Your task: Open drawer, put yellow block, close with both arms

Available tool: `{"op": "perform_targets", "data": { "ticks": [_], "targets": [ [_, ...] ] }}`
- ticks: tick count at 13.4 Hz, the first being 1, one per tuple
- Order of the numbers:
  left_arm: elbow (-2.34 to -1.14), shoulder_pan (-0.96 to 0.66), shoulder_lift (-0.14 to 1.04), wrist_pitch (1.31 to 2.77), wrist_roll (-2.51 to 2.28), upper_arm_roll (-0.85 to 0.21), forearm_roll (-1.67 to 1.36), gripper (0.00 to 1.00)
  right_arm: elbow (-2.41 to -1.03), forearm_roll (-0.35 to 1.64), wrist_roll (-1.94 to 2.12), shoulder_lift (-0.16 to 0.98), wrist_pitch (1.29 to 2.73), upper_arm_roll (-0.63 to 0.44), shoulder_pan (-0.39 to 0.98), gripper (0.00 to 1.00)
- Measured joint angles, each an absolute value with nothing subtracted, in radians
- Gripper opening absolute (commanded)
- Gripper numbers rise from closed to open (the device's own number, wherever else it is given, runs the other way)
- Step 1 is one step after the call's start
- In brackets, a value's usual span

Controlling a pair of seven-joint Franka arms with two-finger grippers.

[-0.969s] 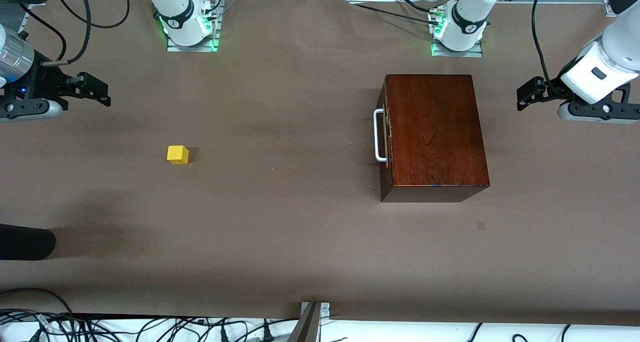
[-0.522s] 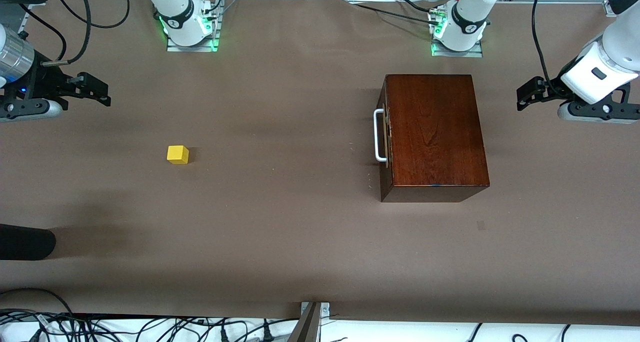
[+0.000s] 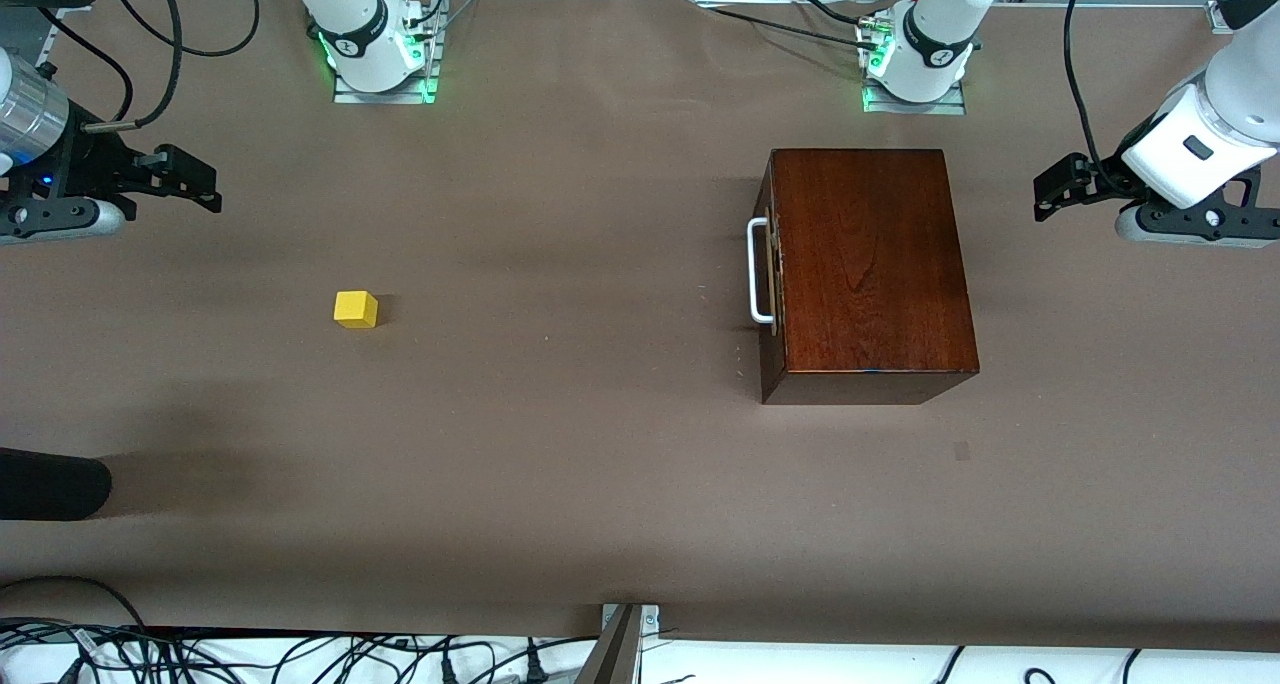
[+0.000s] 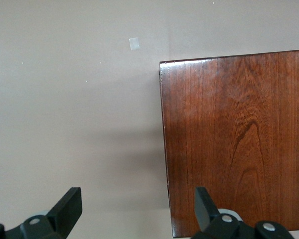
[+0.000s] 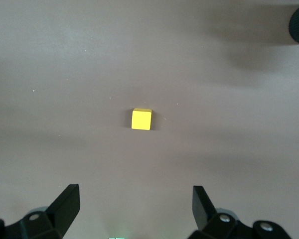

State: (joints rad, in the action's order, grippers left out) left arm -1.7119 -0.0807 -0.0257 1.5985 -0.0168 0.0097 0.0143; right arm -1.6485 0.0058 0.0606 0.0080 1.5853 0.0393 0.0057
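The dark red-brown wooden box point(image 3: 870, 264) stands toward the left arm's end of the table. Its drawer is pushed in, and the white bar handle point(image 3: 758, 270) faces the right arm's end. The yellow block point(image 3: 355, 309) lies alone on the table toward the right arm's end. My right gripper point(image 3: 185, 179) hangs open and empty at that end; in its wrist view the block point(image 5: 141, 119) lies well ahead of the gripper point(image 5: 134, 206). My left gripper point(image 3: 1058, 186) hangs open over the table beside the box's end away from the handle. Its wrist view shows the left gripper point(image 4: 138, 209) over the box top's point(image 4: 234, 139) edge.
A black rounded object point(image 3: 50, 484) juts in at the right arm's end, nearer the front camera than the block. Cables point(image 3: 300, 654) run along the table's front edge. A small pale patch point(image 3: 962, 451) marks the table surface point(image 3: 560, 414) near the box.
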Motion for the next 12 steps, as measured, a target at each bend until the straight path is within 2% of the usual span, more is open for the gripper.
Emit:
{"op": "perform_targets", "data": {
  "ticks": [7,12],
  "targets": [
    [-1.694,-0.083,0.002,1.597,-0.017,0.009,-0.004,1.0,-1.649,0.006,0.061,0.008,1.585,0.033,0.005,1.0],
    [-1.663,-0.09,0.003,1.54,-0.015,-0.007,-0.006,1.0,-1.649,0.006,0.061,0.008,1.585,0.032,0.005,1.0]
  ]
}}
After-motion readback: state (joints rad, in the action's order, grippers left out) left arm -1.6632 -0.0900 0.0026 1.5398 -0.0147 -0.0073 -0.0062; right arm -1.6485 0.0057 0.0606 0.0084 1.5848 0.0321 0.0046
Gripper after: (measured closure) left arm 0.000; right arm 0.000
